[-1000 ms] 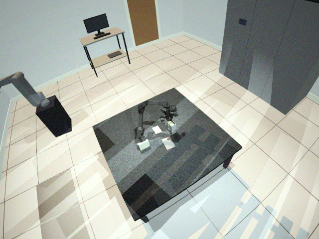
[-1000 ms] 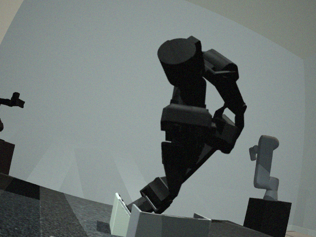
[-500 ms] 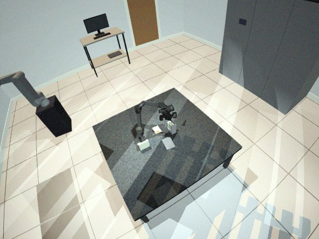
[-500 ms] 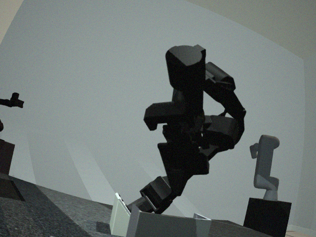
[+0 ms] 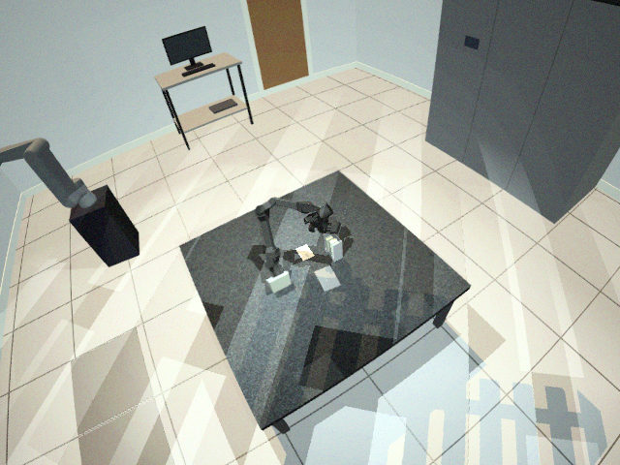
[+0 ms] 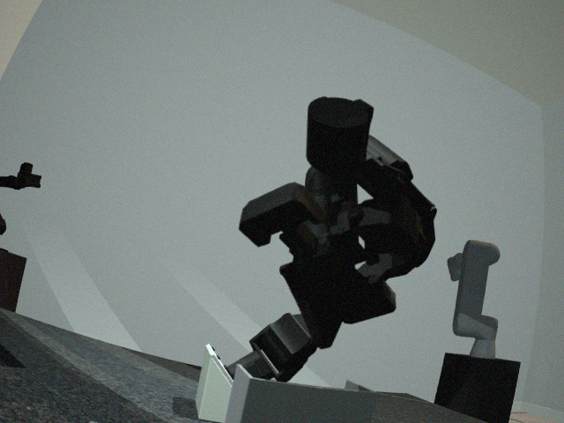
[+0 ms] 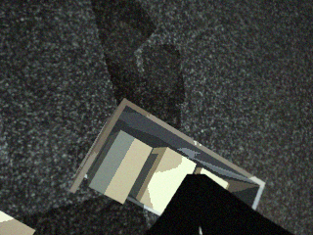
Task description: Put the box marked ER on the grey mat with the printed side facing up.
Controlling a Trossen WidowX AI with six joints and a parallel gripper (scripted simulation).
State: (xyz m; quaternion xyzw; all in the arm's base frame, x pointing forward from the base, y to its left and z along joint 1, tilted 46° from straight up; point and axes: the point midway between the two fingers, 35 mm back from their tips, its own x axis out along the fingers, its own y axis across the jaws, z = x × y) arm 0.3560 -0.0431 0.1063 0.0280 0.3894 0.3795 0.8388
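The pale bin (image 7: 99, 145) (image 5: 337, 251) (image 6: 309, 403) stands on the table. In the wrist view it holds three boxes: one box (image 7: 120, 165) at the left end, one box (image 7: 167, 178) in the middle and one box (image 7: 211, 177) at the right, partly hidden by my fingers. Only their upper faces show, and no reach code is readable. My gripper (image 7: 195, 182) (image 6: 325, 345) is shut and empty. Its tip is above the bin in the exterior view and covers part of the right box in the wrist view. The grey mat (image 5: 327, 278) lies bare beside the bin.
A small white card (image 5: 303, 252) lies between my arm's base and the bin. A pale greenish block (image 5: 278, 282) (image 6: 212, 391) stands near the base. A pale corner (image 7: 12, 226) enters the wrist view. Another arm on a black pedestal (image 5: 105, 228) stands off the table.
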